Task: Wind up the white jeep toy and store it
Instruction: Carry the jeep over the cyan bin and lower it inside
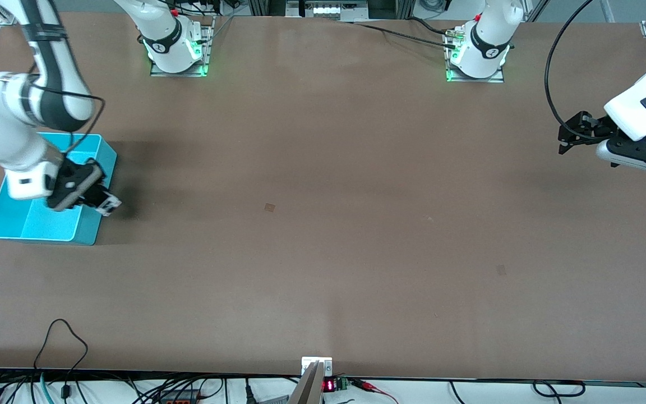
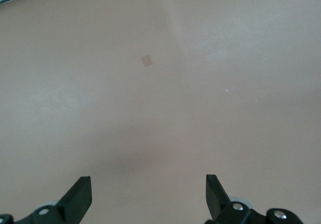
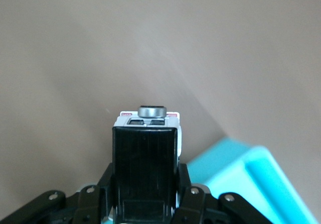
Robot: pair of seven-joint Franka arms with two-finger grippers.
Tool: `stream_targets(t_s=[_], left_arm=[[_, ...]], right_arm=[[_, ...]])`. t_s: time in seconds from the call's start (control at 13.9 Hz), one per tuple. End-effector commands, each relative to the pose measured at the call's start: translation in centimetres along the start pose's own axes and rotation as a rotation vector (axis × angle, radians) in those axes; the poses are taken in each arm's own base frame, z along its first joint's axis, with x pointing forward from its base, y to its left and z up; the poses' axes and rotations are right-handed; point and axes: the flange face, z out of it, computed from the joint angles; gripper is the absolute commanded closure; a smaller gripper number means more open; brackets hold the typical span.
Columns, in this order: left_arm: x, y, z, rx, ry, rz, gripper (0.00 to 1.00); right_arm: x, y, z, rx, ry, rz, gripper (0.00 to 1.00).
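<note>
The white jeep toy (image 3: 146, 158) is clamped between the fingers of the right gripper (image 1: 104, 203), held just over the edge of the turquoise bin (image 1: 48, 224) at the right arm's end of the counter (image 1: 323, 224). Storing is judged close, since release into the bin remains. Whether winding was done cannot be seen. The left gripper (image 2: 148, 196) waits, fingers wide and empty. The toy's wheels are hidden.

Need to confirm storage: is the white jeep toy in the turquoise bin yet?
Not yet. The white jeep toy is gripped by the right end effector over the turquoise bin's edge.
</note>
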Motion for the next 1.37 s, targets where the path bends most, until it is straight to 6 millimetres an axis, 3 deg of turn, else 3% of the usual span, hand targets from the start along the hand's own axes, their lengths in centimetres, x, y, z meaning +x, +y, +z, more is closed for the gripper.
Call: stream_targets(t_s=[0.0,0.36,0.5,0.94,1.3], left_arm=[[-0.6,0.4,-0.4,0.014,0.005,-0.006,0.0],[-0.6,0.6,-0.5,0.014,0.006,-0.005,0.0],[-0.5,0.6,-0.5,0.014,0.007,-0.003,0.0],[-0.7,0.5,-0.7,0.011,-0.005,-0.005,0.0],[-1.2,0.1,-0.6,0.002,-0.037,-0.015,0.0]], right_arm=[[-3.0,1.3,-0.7,-0.002,-0.008,0.203,1.0],[-6.8,3.2,-0.3,-0.049,-0.073,0.506,1.0],[-9.0,4.2,1.3,-0.035,-0.089,0.624,1.0],[-13.8,5.6,4.8,0.0,-0.12,0.75,1.0],[-17.7,6.0,9.6,0.015,-0.123,0.798,1.0]])
